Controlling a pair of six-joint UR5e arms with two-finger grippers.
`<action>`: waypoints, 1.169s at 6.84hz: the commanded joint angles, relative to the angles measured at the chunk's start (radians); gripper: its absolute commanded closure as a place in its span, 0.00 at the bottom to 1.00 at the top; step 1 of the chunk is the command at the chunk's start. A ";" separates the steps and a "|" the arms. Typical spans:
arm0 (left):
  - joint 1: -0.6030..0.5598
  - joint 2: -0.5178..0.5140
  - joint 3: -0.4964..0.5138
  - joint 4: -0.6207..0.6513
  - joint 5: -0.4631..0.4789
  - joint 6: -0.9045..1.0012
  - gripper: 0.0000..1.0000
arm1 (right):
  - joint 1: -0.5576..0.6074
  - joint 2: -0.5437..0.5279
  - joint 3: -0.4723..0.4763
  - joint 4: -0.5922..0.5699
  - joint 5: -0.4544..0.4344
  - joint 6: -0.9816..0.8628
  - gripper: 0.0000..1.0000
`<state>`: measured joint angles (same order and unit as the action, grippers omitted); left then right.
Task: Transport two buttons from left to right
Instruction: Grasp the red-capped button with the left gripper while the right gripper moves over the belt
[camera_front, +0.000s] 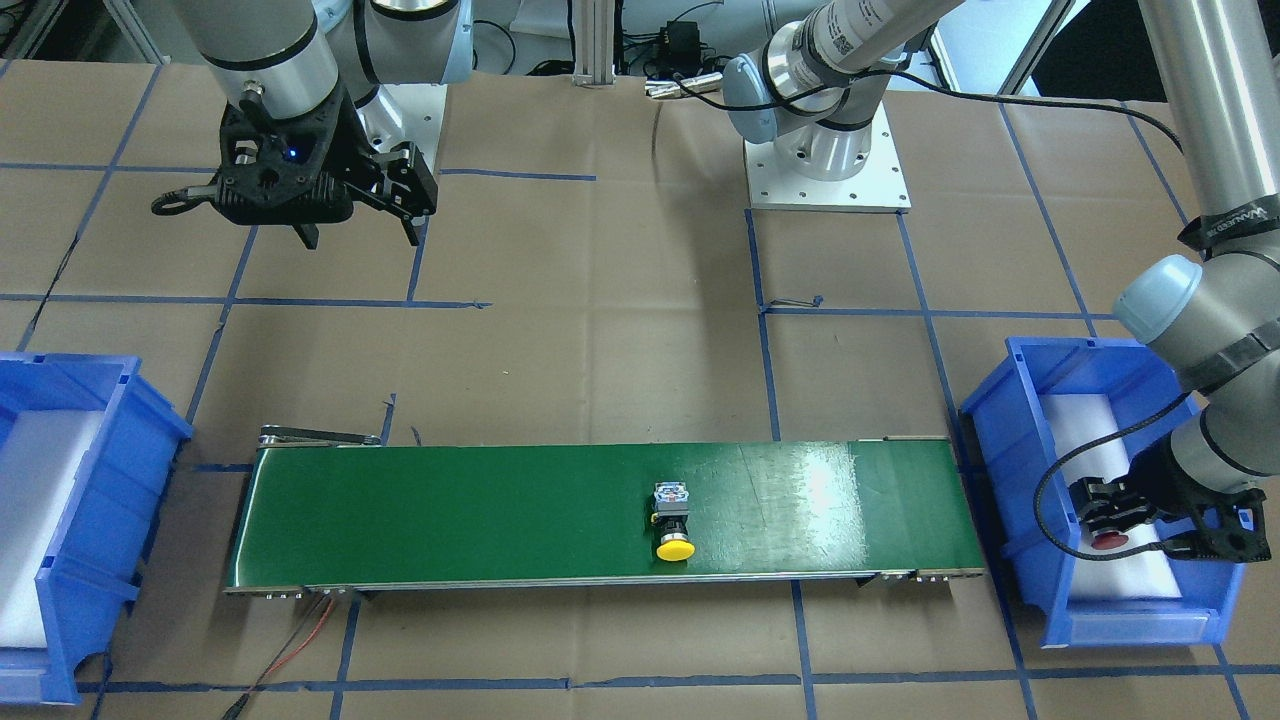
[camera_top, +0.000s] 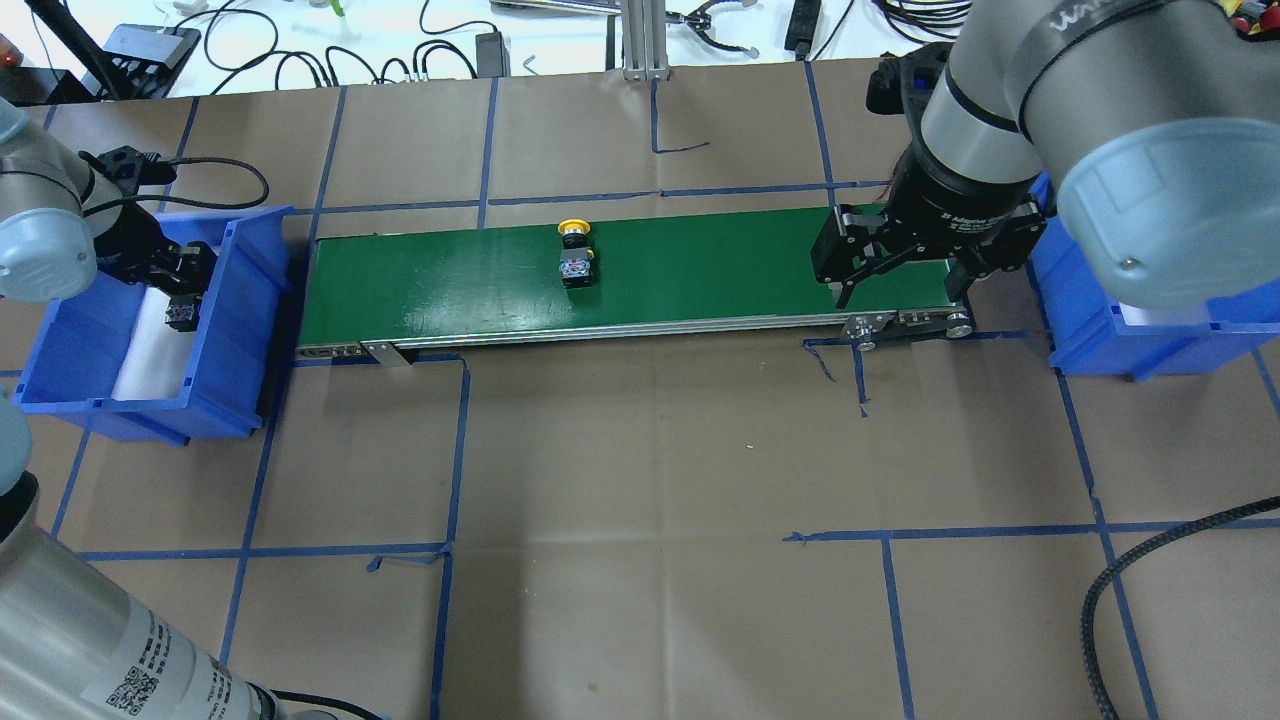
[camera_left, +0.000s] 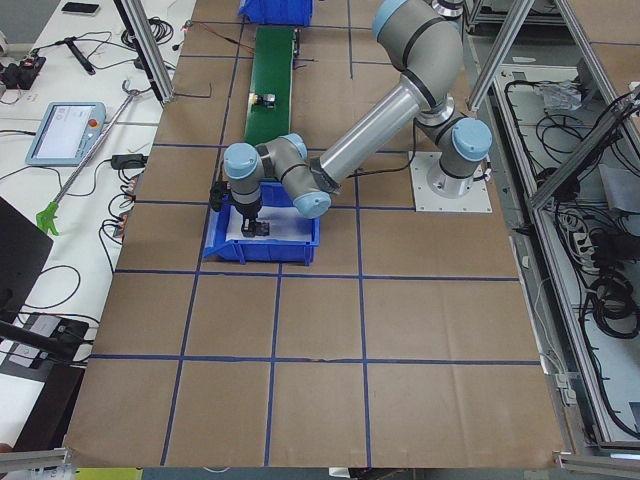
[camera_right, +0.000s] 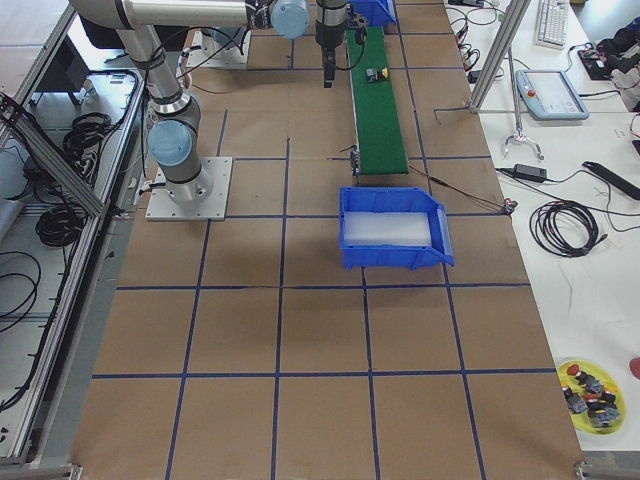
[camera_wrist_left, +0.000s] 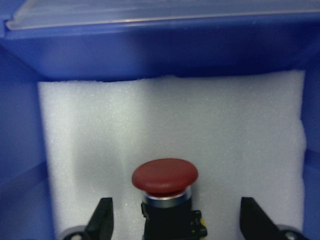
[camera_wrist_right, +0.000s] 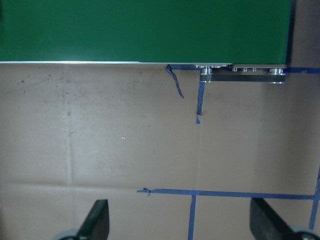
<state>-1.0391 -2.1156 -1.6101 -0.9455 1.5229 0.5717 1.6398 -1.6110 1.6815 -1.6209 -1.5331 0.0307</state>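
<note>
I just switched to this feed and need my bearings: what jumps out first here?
The yellow button lies alone on its side midway along the green belt. The red button sits on white foam in the left blue bin, between the open fingers of the left hand, which do not touch it. The right hand hangs open and empty near the belt's other end.

Button (camera_front: 675, 522) on belt (camera_front: 450, 510); second button (camera_front: 1108, 541) in bin (camera_front: 1000, 440)
</note>
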 joint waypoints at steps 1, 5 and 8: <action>0.005 0.006 0.001 -0.006 -0.029 -0.006 0.82 | 0.000 0.057 -0.066 -0.004 -0.002 0.000 0.00; 0.010 0.051 0.035 -0.073 -0.021 -0.006 1.00 | -0.002 0.123 -0.106 -0.007 0.002 0.000 0.00; 0.011 0.213 0.061 -0.313 0.022 -0.007 1.00 | -0.002 0.172 -0.161 -0.017 0.002 0.000 0.00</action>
<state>-1.0283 -1.9757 -1.5627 -1.1501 1.5205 0.5656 1.6383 -1.4626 1.5481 -1.6372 -1.5269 0.0318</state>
